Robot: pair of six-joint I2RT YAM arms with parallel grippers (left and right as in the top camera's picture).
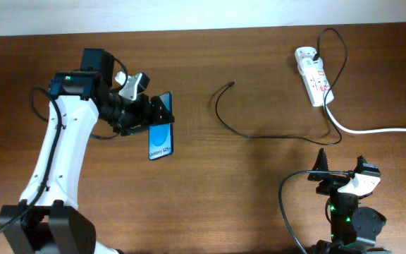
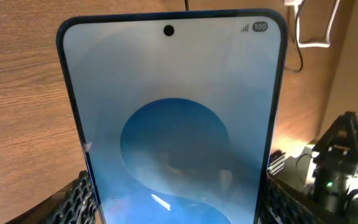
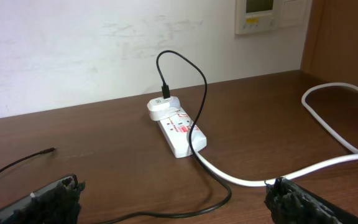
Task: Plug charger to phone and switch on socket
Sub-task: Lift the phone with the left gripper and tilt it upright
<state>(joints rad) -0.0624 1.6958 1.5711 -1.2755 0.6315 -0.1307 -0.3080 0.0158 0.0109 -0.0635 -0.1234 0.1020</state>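
Observation:
My left gripper [image 1: 158, 116] is shut on the phone [image 1: 161, 142], its black fingers [image 2: 79, 200] pressed to the two long edges. The blue screen of the phone [image 2: 173, 118] faces up and fills the left wrist view. The charger [image 1: 259, 136] is a thin black cable running from the socket [image 1: 314, 76] across the table. Its free plug tip [image 1: 231, 83] lies bare on the wood, right of the phone and apart from it. My right gripper [image 1: 342, 169] stands open at the near right, and nothing lies between its fingers [image 3: 58, 196]. The socket [image 3: 178, 129] lies beyond it.
A thick white cord [image 1: 379, 129] runs from the socket to the right edge and passes just in front of my right gripper. The black cable [image 3: 194, 124] loops up over the socket. Bare brown wood [image 1: 210, 183] lies between the two arms.

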